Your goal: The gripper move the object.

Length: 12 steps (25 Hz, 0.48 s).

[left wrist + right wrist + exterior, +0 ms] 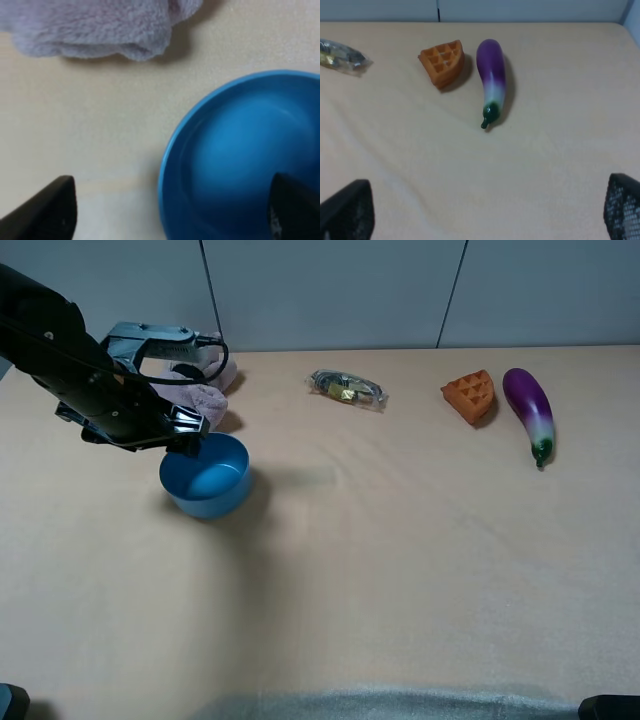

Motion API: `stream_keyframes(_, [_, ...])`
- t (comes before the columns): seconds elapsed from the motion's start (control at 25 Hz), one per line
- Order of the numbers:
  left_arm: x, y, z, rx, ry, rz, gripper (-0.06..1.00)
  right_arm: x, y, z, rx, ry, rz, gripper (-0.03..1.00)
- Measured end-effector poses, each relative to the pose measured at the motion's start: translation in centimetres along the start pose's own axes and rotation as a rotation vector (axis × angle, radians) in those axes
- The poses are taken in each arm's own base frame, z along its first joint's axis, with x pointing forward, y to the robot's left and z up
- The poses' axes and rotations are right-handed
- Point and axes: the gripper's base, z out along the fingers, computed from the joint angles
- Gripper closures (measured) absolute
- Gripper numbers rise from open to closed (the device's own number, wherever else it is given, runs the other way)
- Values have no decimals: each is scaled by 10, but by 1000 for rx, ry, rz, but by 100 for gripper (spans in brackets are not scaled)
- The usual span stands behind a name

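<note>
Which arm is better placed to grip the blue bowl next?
Left. Its end effector is open, one finger inside the blue bowl, one outside the rim. The right end effector faces the eggplant.

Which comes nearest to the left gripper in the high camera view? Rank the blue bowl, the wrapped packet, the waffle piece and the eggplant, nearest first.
From the left gripper:
1. Blue bowl, right under the gripper, at the left.
2. Wrapped packet, mid-table toward the back.
3. Waffle piece, right of the packet.
4. Eggplant, farthest right, beside the waffle piece.
</note>
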Motion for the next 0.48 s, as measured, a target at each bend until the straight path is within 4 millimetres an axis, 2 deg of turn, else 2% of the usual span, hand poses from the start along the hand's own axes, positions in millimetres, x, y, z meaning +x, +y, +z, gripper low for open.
stream_keyframes(0.48, [2,8,-71,-34,-21,-19,4,0,0,0,0,0,0,28])
